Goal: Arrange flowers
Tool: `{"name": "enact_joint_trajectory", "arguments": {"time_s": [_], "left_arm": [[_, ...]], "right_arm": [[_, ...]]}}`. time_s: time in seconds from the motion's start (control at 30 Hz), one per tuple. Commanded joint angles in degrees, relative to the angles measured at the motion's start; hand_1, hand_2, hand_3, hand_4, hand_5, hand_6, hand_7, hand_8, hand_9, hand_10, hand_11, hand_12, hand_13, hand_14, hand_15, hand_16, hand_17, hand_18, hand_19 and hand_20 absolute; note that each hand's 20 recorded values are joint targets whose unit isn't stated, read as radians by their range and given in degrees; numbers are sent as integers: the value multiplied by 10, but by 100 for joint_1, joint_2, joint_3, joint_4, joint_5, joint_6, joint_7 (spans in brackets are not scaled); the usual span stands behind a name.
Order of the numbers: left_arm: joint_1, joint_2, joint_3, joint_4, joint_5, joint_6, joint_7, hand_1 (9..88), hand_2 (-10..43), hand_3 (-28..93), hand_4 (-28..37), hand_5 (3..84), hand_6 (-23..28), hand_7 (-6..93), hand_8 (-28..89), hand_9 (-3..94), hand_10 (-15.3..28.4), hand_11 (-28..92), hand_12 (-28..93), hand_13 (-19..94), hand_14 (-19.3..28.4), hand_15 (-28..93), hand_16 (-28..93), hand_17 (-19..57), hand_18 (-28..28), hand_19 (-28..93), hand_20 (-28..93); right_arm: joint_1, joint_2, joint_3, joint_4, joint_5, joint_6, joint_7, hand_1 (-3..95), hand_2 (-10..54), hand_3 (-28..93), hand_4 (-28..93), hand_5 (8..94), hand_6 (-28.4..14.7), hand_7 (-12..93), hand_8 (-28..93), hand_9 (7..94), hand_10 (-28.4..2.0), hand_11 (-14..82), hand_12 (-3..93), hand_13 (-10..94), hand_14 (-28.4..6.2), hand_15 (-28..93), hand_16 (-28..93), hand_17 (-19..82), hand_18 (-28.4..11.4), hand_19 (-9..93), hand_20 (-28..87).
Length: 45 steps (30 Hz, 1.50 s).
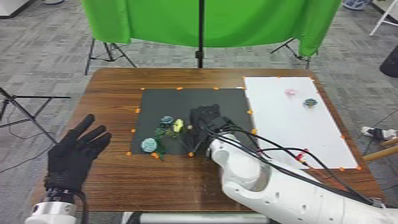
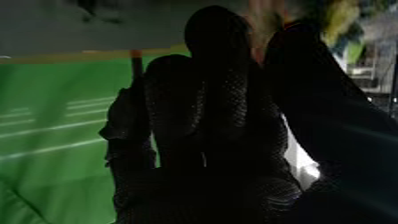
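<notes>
In the head view, my right hand (image 1: 206, 119) is over the dark mat (image 1: 160, 102), just right of the flowers there. These are a yellow flower (image 1: 179, 125), a blue-green flower (image 1: 167, 120) and a pale blue flower (image 1: 149, 145) with green stems nearby. On the white mat (image 1: 289, 125) lie a pink flower (image 1: 290, 92) and a teal flower (image 1: 310, 102). My left hand (image 1: 71, 159) is open at the table's left edge. In the right wrist view, my right hand (image 2: 209, 115) has curled fingers, with a blurred yellow flower (image 2: 339, 21) beyond the thumb.
Orange tape marks line both mats on the brown table (image 1: 111, 102). A small red connector sits on the right arm's cables. Behind the table hangs a green cloth (image 1: 160, 22) on a black stand.
</notes>
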Motion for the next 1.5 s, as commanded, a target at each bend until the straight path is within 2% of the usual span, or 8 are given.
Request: {"name": "enact_joint_trajectory", "arguments": {"time_s": [0.03, 0.13, 0.57, 0.7, 1.0, 1.2, 1.37, 1.5], "left_arm": [[80, 86, 27, 20, -88, 66, 44, 219, 48, 799, -283, 359, 78, 118, -99, 345, 204, 237, 109, 235, 284, 512, -89, -97, 262, 544, 145], [101, 178, 53, 12, -149, 118, 127, 219, 48, 799, -283, 359, 78, 118, -99, 345, 205, 237, 108, 235, 284, 512, -89, -97, 263, 544, 145], [221, 290, 113, -2, -263, 177, 329, 220, 49, 798, -283, 359, 79, 118, -99, 345, 204, 238, 109, 235, 284, 512, -89, -97, 263, 545, 145], [214, 173, 73, -2, -191, 137, 248, 220, 49, 798, -283, 359, 78, 118, -99, 345, 204, 238, 109, 234, 284, 513, -89, -97, 263, 545, 144], [182, 144, 67, -8, -172, 150, 256, 216, 51, 795, -283, 359, 78, 118, -99, 344, 204, 238, 108, 235, 284, 513, -90, -97, 263, 545, 144], [174, 233, 110, -5, -223, 168, 385, 215, 50, 797, -283, 359, 78, 119, -99, 344, 204, 238, 108, 235, 284, 512, -90, -97, 263, 545, 144], [95, 100, 57, 13, -109, 89, 166, 217, 49, 799, -283, 359, 78, 118, -99, 344, 204, 238, 109, 235, 284, 512, -90, -97, 263, 545, 144], [122, 109, 50, 1, -91, 71, 135, 218, 49, 799, -283, 358, 78, 117, -99, 344, 204, 238, 108, 235, 284, 513, -89, -97, 263, 545, 144]], "right_arm": [[-101, 201, 188, -137, 35, -72, 42, 422, -95, 771, -283, 717, 25, 134, -62, 828, -98, 366, 223, 679, -81, 754, 190, 245, -220, 870, 451], [-132, 234, 264, -211, -48, -15, -89, 403, -95, 789, -283, 704, 24, 140, -111, 821, -102, 381, 202, 674, -85, 760, 187, 242, -222, 866, 462], [-139, 606, 690, -659, 313, 36, 28, 380, -95, 803, -283, 666, 7, 134, -122, 795, -110, 401, 193, 655, -98, 776, 188, 224, -229, 856, 484], [-43, 949, 934, -715, 599, 297, 217, 374, -95, 807, -283, 663, 6, 133, -122, 783, -112, 378, 180, 645, -101, 762, 179, 222, -230, 850, 486], [762, 2086, 742, 47, 752, 854, 1140, 358, -95, 817, -282, 627, -6, 135, -123, 683, -141, 278, 149, 594, -119, 702, 141, 207, -227, 814, 463], [1370, 2322, 360, 820, 1033, 547, 1480, 350, -95, 825, -283, 586, -14, 141, -127, 608, -165, 238, 139, 536, -146, 698, 115, 210, -233, 809, 434], [1393, 2381, 338, 1145, 1226, 194, 1564, 338, -95, 824, -283, 556, -16, 142, -129, 551, -173, 214, 135, 498, -154, 699, 88, 203, -233, 810, 413], [1135, 2325, 558, 1315, 1229, -414, 1567, 337, -95, 824, -283, 543, -13, 143, -130, 530, -174, 202, 133, 486, -153, 699, 82, 198, -231, 809, 409]]}}
